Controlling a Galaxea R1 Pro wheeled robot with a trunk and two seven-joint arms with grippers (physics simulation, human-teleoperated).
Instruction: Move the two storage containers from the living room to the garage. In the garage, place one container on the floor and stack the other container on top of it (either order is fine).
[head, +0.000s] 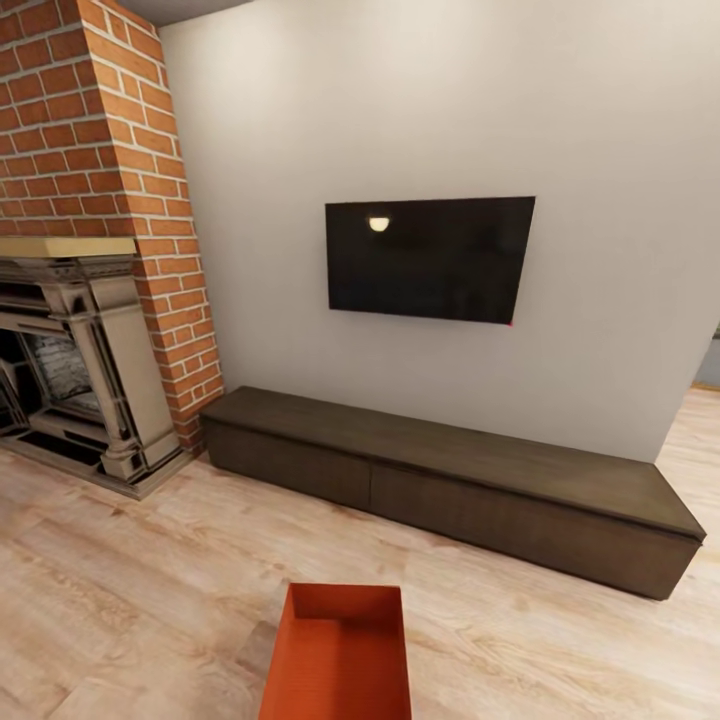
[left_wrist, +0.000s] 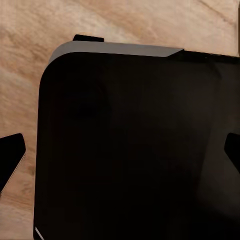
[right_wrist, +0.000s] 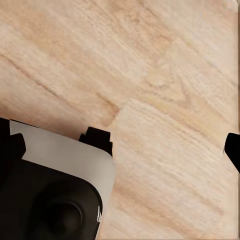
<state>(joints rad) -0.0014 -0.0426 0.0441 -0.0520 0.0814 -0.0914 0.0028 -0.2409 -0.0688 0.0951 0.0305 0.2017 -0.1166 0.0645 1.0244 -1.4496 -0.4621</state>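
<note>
One orange-red open-top storage container (head: 340, 650) shows low in the middle of the head view, on the light wood-plank floor (head: 120, 590) of the living room; its inside is empty. In the left wrist view my left gripper (left_wrist: 120, 150) is open, its dark fingertips (left_wrist: 11, 150) spread to both sides over my black base (left_wrist: 130, 160). In the right wrist view my right gripper (right_wrist: 120, 145) is open above the bare planks, with one fingertip (right_wrist: 233, 149) at the picture's edge. Neither gripper holds anything.
A red brick fireplace (head: 90, 250) stands at the left. A long low dark-brown cabinet (head: 450, 480) runs along the white wall under a black wall screen (head: 430, 258). Wood floor lies between me and the cabinet, and a doorway opening (head: 708, 370) shows at far right.
</note>
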